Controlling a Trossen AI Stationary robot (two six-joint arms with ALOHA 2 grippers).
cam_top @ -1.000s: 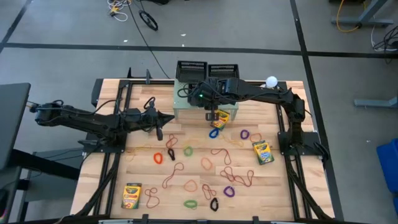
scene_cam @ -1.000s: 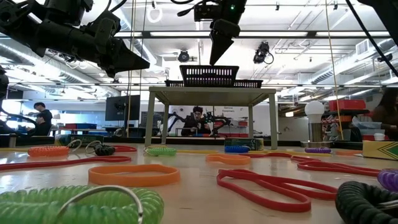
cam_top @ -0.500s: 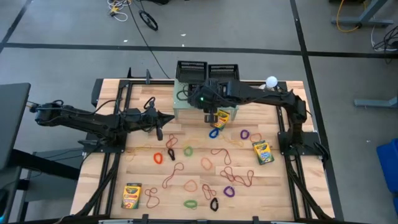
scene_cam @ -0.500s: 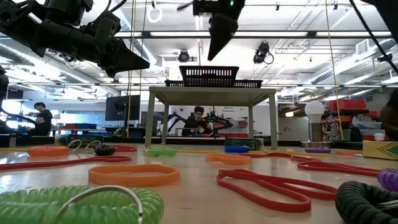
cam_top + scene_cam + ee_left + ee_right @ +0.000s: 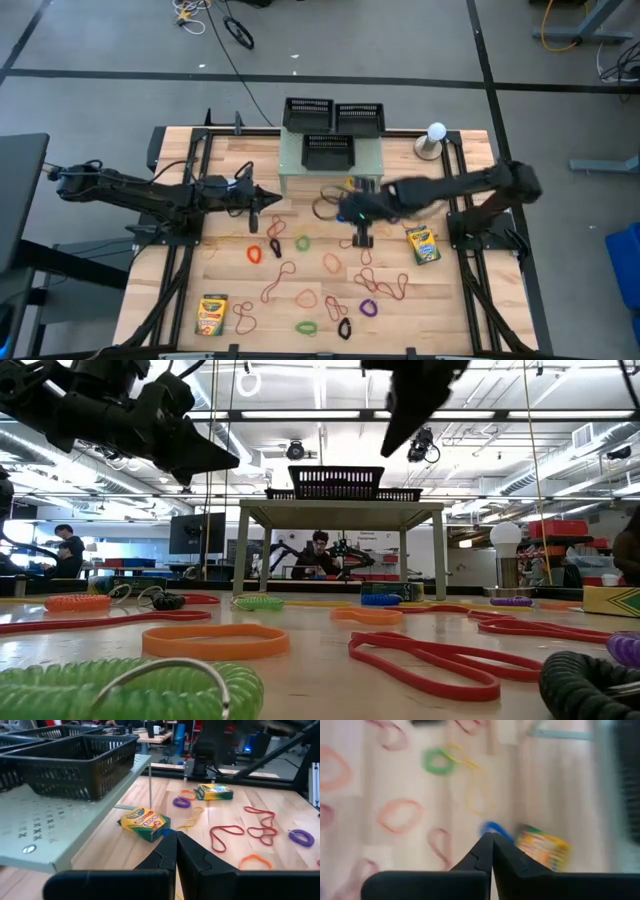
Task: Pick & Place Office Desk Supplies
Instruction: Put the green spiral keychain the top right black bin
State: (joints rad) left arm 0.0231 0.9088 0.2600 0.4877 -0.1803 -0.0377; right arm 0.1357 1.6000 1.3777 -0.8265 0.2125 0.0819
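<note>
My right tool (image 5: 361, 240) has swung off the pale green riser (image 5: 293, 160) and out over the middle of the counter (image 5: 455, 310); a second ago it was hanging at the riser's front edge above a crayon box. My left tool (image 5: 256, 214) hasn't shifted.

Right tool: fingers pinched together, nothing between them in my wrist view. It hangs over the loose bands, with a blue band (image 5: 495, 828) and a crayon box (image 5: 543, 848) on the wood just ahead of the tips. Left tool: also pinched shut and empty, parked over the left half of the counter, pointing at the riser.

Status, judging from the layout:
- Crayon boxes: all I can see sit on the wood. One at the riser's front edge (image 5: 144, 821), one on the right side (image 5: 422, 243), one near the front left corner (image 5: 211, 312). A fourth I can't find.
- Rubber bands (image 5: 306, 298): scattered over the middle and front of the counter, none collected.
- Black mesh trays (image 5: 329, 150): one on the riser, two behind it. The one on the riser looks empty from above; I can't tell for the back two.

So sorting looks barely started. Nearly everything is left to pick.
</note>
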